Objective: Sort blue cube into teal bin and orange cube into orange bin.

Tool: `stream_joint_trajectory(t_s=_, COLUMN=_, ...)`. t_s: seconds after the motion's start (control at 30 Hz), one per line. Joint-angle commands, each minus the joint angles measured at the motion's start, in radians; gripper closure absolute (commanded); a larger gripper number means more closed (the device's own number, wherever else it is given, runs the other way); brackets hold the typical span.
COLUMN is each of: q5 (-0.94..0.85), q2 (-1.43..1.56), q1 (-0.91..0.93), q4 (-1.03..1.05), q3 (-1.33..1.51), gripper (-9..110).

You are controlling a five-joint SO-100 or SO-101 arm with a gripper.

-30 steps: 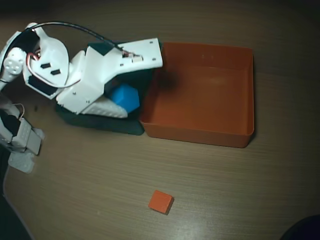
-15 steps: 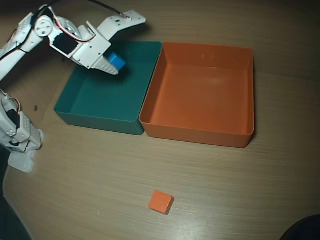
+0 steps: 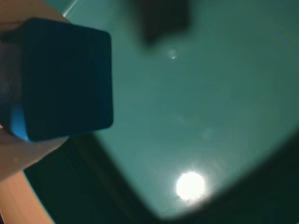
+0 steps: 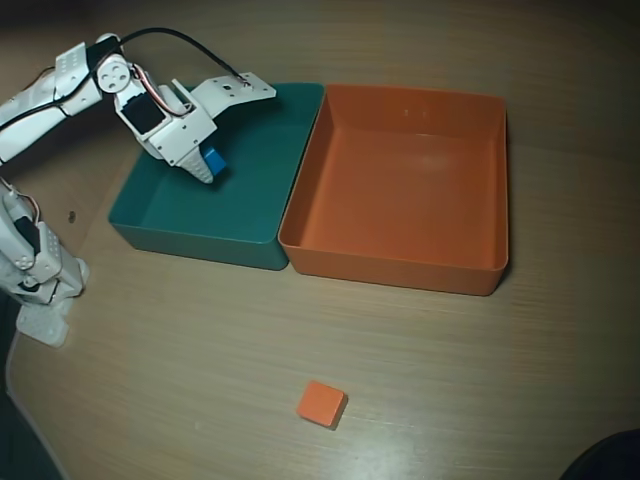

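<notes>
Wood-grain bench (image 4: 420, 380) runs under everything, dim toward the edges. On it the orange bin (image 4: 400, 262) sits empty, touching the teal bin (image 4: 190, 240) to its left in the overhead view. My arm reaches over the teal bin from the left, and my gripper (image 4: 205, 165) is closed on the blue cube (image 4: 213, 163), held just above the bin floor; the wrist view shows the blue cube (image 3: 65, 79) pressed against one finger with the teal floor beyond. The orange cube (image 4: 321, 403) lies alone on the bench, well apart from both bins. I judge both cubes light, stiff and matte, so they should not slip; flat opposite faces are the place to pinch. Compared with half a second ago, my gripper has swung down and inward from the bin's far wall, lower over the floor. Nothing else has moved.
</notes>
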Motion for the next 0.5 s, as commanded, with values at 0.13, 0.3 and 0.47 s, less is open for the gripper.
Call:
stream_joint_trajectory(t_s=0.13, q5=0.002, q2=0.064, q1=-0.003, q4=-0.015, q3=-0.009, gripper=71)
stream_joint_trajectory(t_s=0.3, q5=0.002, q2=0.064, q1=-0.003, q4=-0.015, q3=-0.009, gripper=68)
stream_joint_trajectory(t_s=0.47, q5=0.0, q2=0.083, q1=0.014, q4=-0.015, q3=-0.021, gripper=73)
